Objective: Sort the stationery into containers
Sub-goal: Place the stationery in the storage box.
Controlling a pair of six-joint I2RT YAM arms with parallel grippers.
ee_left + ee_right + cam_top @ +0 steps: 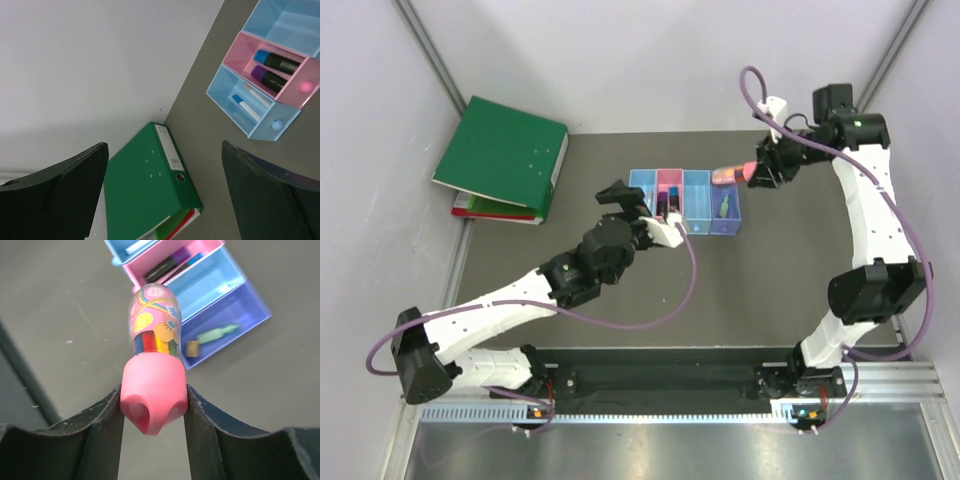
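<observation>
Tube, chunky and pink, is clamped at its cap end in the right gripper, long axis pointing ahead toward the row of bins below. The left gripper stands wide apart, empty. The right wrist view shows a green piece in the purple bin, which the left wrist view leaves out.

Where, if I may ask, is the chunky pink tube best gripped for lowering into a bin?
Probably its wide pink cap, from behind, fingers either side, as the right hand holds it: the rounded body then points free toward the bins.
</observation>
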